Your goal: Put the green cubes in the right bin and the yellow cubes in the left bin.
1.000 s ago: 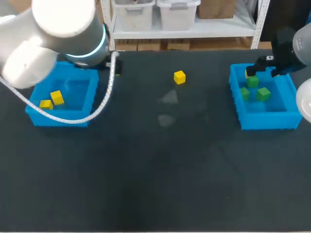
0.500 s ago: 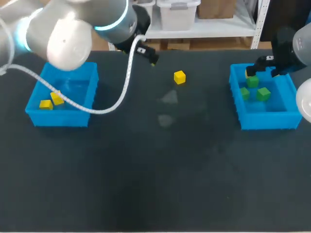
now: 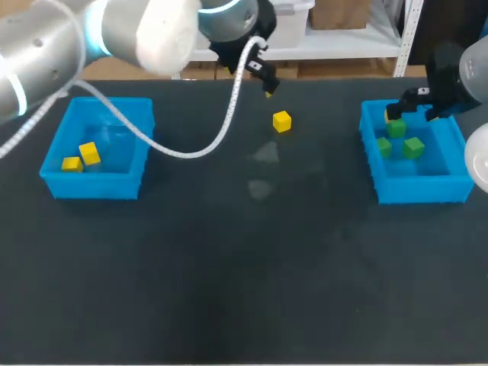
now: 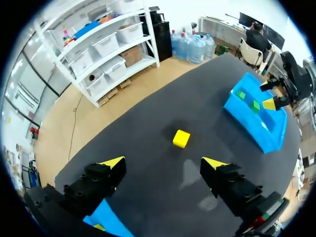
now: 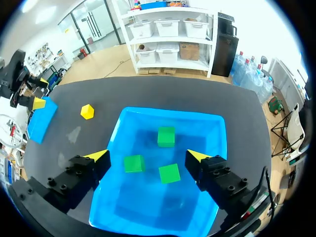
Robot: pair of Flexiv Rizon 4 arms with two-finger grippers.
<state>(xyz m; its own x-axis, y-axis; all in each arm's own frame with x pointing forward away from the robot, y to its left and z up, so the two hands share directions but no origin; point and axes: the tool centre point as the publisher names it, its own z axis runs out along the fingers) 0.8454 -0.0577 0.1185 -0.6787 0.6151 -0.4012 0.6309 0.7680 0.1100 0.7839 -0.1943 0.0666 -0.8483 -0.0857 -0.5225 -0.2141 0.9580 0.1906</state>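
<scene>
yellow cube [image 3: 282,121] | open table [image 3: 244,267] around | left bin [image 3: 91,187], right bin [image 3: 423,189] well apart

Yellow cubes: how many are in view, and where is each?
3. Two small yellow cubes lie in the left blue plastic bin; a third yellow cube sits loose on the black table. None looks hidden.

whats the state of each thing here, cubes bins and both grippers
loose yellow cube, lying on the table, outside both bins, not gripped
left bin, upright, holding two yellow cubes
right bin, upright, holding three green cubes
left gripper, open, empty, above the table with the loose yellow cube ahead of it
right gripper, open, empty, above the right bin
</scene>
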